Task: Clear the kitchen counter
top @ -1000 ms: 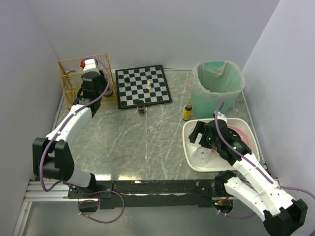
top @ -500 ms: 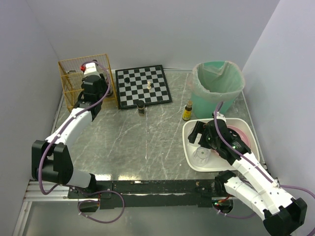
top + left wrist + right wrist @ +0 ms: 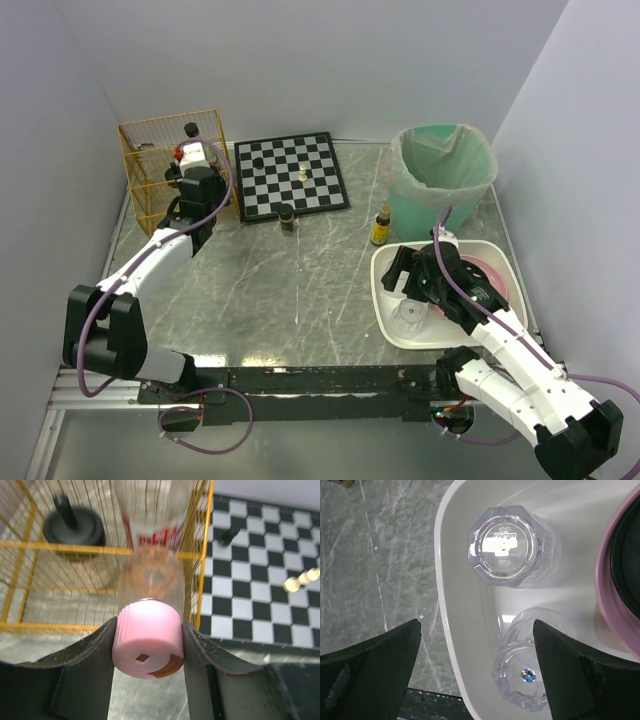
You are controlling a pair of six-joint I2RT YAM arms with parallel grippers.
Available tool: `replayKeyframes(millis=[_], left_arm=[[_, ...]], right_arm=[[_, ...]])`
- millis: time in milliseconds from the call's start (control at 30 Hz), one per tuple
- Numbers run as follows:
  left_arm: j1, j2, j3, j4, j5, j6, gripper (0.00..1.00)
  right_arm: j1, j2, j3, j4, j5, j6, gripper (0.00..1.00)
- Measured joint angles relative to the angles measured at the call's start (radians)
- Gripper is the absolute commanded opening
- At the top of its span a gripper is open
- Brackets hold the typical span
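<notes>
The grey-green marble kitchen counter (image 3: 300, 290) fills the top view. My left gripper (image 3: 193, 165) is at the back left by a yellow wire basket (image 3: 150, 140). In the left wrist view this gripper (image 3: 148, 645) is shut on the pink cap of a clear bottle. The bottle points toward the basket (image 3: 30, 545). My right gripper (image 3: 415, 285) hovers open and empty over the white tray (image 3: 385, 290). In the right wrist view the open gripper (image 3: 476, 625) hangs above the tray rim (image 3: 445, 605) and two upturned clear glasses (image 3: 507, 545) (image 3: 530, 670).
A black-lidded item (image 3: 74, 527) stands in the basket. A chessboard (image 3: 292, 175) with a few pieces lies at the back. A small dark bottle (image 3: 288, 218) and a yellow bottle (image 3: 380, 227) stand on the counter. A green bin (image 3: 443, 170) is back right. A pink dish (image 3: 620, 590) lies in the tray.
My left gripper has drawn back from the basket toward me with the bottle, uncovering the black lid in the basket. The right arm has not moved.
</notes>
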Motion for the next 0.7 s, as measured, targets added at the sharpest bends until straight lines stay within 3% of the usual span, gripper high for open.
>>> replayKeyframes(millis=[700], left_arm=[[-0.02,0.004,-0.013,-0.04,-0.026,-0.024,0.01]], right_arm=[[0.0,0.015,-0.011,0.008,-0.016,0.0,0.99]])
